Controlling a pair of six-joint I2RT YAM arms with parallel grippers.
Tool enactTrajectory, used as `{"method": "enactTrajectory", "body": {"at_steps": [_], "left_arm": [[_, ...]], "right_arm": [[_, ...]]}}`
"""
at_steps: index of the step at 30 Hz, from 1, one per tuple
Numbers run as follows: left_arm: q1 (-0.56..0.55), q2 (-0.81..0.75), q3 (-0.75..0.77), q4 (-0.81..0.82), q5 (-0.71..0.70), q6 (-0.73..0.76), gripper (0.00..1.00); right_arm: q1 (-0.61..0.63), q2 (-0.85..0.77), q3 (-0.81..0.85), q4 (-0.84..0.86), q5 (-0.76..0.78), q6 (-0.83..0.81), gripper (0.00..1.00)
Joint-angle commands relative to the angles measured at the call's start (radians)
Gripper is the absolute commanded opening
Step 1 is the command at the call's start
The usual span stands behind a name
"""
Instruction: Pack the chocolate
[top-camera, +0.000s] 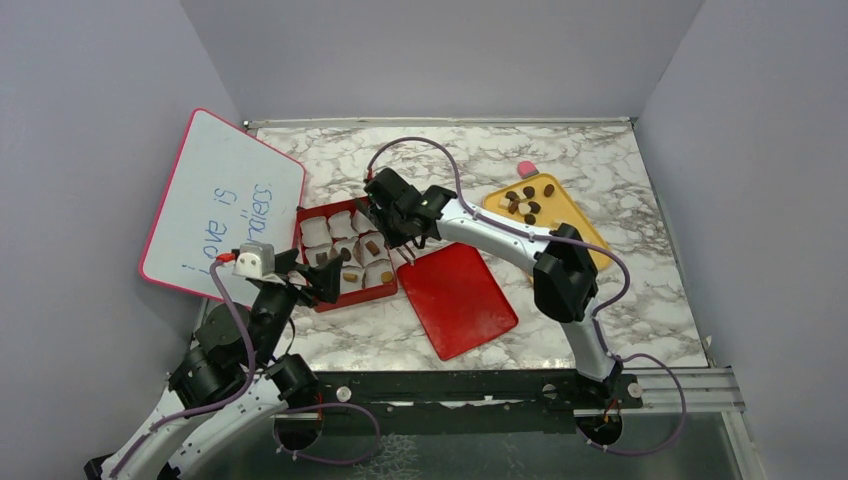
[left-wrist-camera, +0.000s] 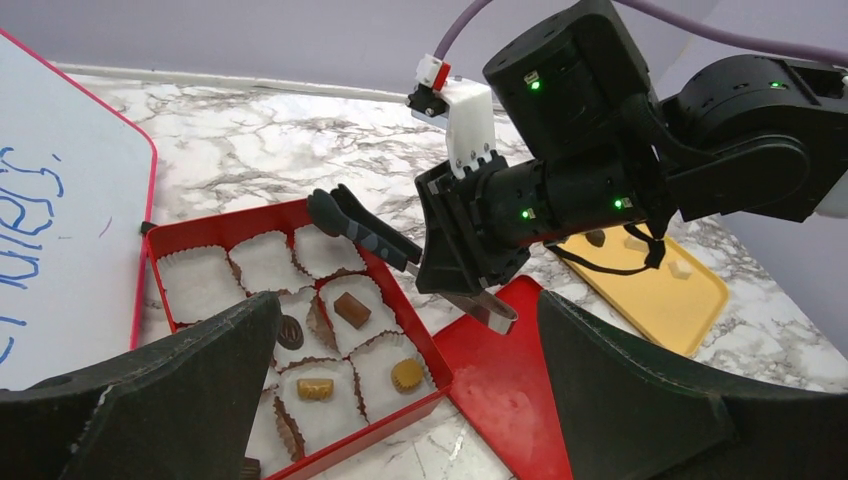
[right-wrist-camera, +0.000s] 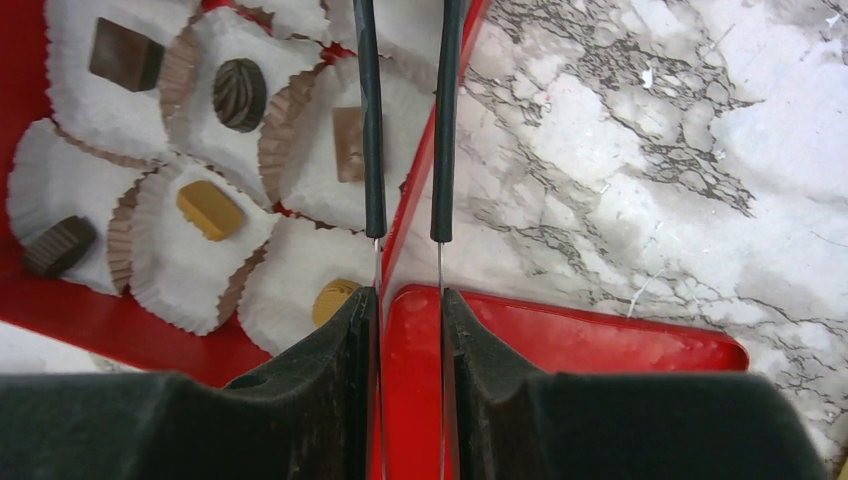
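Several chocolates (top-camera: 527, 200), dark brown with a white one, lie on the yellow tray (top-camera: 578, 228). More chocolates (right-wrist-camera: 240, 93) sit in white paper cups in the red box (top-camera: 360, 297), also seen in the left wrist view (left-wrist-camera: 352, 309). My right gripper (top-camera: 388, 215) is shut on black-tipped metal tongs (right-wrist-camera: 370, 150) at the box's right edge (right-wrist-camera: 410, 300). The tongs (left-wrist-camera: 365, 228) reach over the box cups with nothing seen between their tips. My left gripper (top-camera: 318, 275) is open and empty, just in front of the box (left-wrist-camera: 408, 300).
The red lid (top-camera: 457, 298) lies flat right of the box. A whiteboard (top-camera: 222, 205) leans at the left wall. A small pink block (top-camera: 527, 168) sits behind the yellow tray. Grey walls enclose the marble table.
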Motion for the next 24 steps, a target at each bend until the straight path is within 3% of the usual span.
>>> {"method": "enactTrajectory", "body": {"at_steps": [1, 11, 18, 24], "left_arm": [[0.005, -0.016, 0.001, 0.017, -0.022, -0.006, 0.99], [0.005, -0.01, 0.0, 0.016, -0.031, -0.005, 0.99], [0.005, 0.004, -0.001, 0.017, -0.026, -0.003, 0.99], [0.004, 0.018, -0.002, 0.015, -0.028, 0.0, 0.99]], "right_arm": [[0.008, 0.02, 0.048, -0.036, 0.072, -0.02, 0.31], [0.007, 0.028, 0.072, -0.07, 0.087, -0.039, 0.39], [0.009, 0.019, 0.105, -0.094, 0.083, -0.041, 0.4], [0.008, -0.081, 0.04, -0.073, 0.035, -0.03, 0.38]]}}
